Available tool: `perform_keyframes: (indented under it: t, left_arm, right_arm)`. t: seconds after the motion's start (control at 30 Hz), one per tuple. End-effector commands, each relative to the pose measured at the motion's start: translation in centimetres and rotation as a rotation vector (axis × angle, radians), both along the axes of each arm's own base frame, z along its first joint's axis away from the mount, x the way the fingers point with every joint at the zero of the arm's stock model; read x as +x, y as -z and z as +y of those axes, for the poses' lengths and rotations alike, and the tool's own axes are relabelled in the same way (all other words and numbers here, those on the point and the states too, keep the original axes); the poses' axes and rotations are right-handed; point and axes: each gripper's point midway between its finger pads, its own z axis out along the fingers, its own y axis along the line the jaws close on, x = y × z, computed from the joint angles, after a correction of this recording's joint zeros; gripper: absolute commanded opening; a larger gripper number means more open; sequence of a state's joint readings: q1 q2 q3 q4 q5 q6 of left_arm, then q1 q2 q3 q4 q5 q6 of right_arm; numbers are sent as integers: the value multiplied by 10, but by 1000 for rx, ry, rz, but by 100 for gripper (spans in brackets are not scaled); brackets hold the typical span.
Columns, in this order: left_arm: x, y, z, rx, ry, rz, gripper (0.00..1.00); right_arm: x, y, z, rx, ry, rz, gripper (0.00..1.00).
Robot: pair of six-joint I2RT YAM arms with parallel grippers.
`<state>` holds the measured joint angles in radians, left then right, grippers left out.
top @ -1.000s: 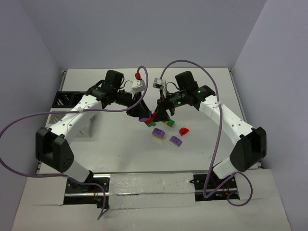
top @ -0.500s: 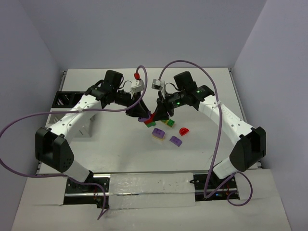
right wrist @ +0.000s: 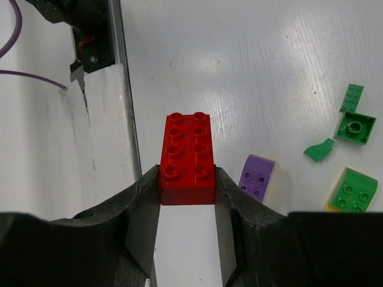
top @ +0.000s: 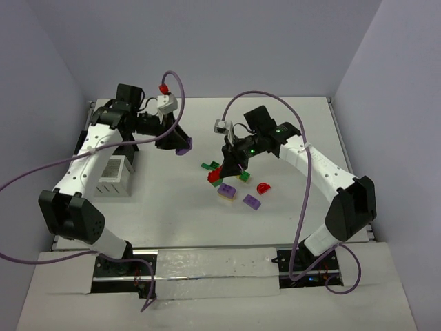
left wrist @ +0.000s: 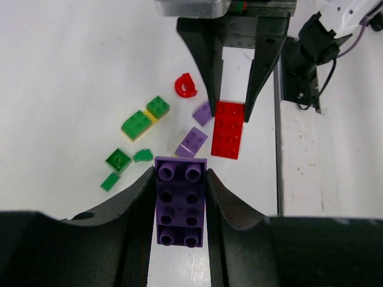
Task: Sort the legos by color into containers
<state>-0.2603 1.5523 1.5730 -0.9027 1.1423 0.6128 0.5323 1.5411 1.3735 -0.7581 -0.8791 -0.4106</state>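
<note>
My left gripper (top: 182, 147) is shut on a purple lego (left wrist: 181, 200), held in the air left of the pile. My right gripper (top: 219, 172) is shut on a red lego (right wrist: 187, 156) at the pile's left edge, well above the table. Loose legos lie around it: a red half-round (top: 264, 187), a purple-on-yellow brick (top: 227, 192), a purple brick (top: 251, 201), a green-on-yellow brick (top: 242, 176) and small green pieces (top: 205, 165). The white slatted container (top: 112, 176) stands at the left, under my left arm.
Purple cables loop over both arms. The table's near edge has a metal rail (top: 213, 263) by the arm bases. Walls close in the back and both sides.
My left arm has swung left and back, away from the pile, carrying the purple lego. My right gripper has closed on the red lego.
</note>
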Motion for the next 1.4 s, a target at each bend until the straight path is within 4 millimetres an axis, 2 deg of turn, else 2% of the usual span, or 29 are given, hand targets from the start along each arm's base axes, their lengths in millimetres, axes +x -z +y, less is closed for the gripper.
perform_keyframes:
  t: [0.0, 0.03, 0.07, 0.13, 0.2, 0.23, 0.27, 0.3, 0.33, 0.37, 0.43, 0.5, 0.57, 0.73, 0.93, 1.1, 1.23, 1.37]
  left_arm:
    - [19, -9, 43, 52, -160, -76, 0]
    - [34, -5, 62, 60, -260, -82, 0]
    - [48, -9, 81, 50, -350, -104, 0]
    - [78, -12, 137, 66, -597, -150, 0]
    - [110, -19, 184, 58, -836, -200, 0]
    - [119, -23, 207, 55, -925, -220, 0]
    - [126, -19, 226, 69, -1006, -223, 0]
    - [133, -13, 254, 89, -1118, -226, 0]
    - [136, -11, 267, 82, -1172, -228, 0]
    - [136, -11, 268, 70, -1183, -215, 0]
    - [146, -4, 303, 55, -1304, -240, 0]
    - [154, 10, 325, 74, -1384, -229, 0]
    - [160, 19, 339, 74, -1427, -228, 0]
    - [163, 31, 359, 86, -1483, -276, 0]
    - [160, 61, 373, 118, -1505, -241, 0]
    - [157, 74, 386, 134, -1549, -223, 1]
    - [156, 84, 389, 143, -1548, -199, 10]
    - [156, 90, 384, 137, -1523, -175, 24]
  right_arm:
    - [5, -4, 0, -11, 26, -27, 0]
    - [9, -7, 0, -12, 49, -36, 0]
    - [14, -9, 1, -12, 71, -45, 0]
    - [24, -12, 2, -17, 115, -60, 0]
    - [36, -12, 4, -27, 159, -65, 0]
    - [40, -12, 5, -32, 172, -64, 0]
    - [43, -11, 6, -36, 183, -62, 0]
    - [47, -10, 7, -39, 196, -61, 0]
    - [49, -10, 7, -42, 202, -63, 0]
    - [50, -11, 7, -41, 208, -66, 0]
    - [57, -8, 7, -53, 234, -68, 0]
    - [62, -7, 7, -65, 258, -70, 0]
    - [67, -8, 8, -68, 277, -70, 0]
    - [70, -11, 10, -65, 283, -64, 0]
    - [74, -4, 11, -74, 280, -56, 0]
    - [77, -4, 13, -75, 283, -55, 0]
    - [78, -7, 15, -67, 286, -54, 0]
    - [81, -15, 18, -43, 296, -55, 0]
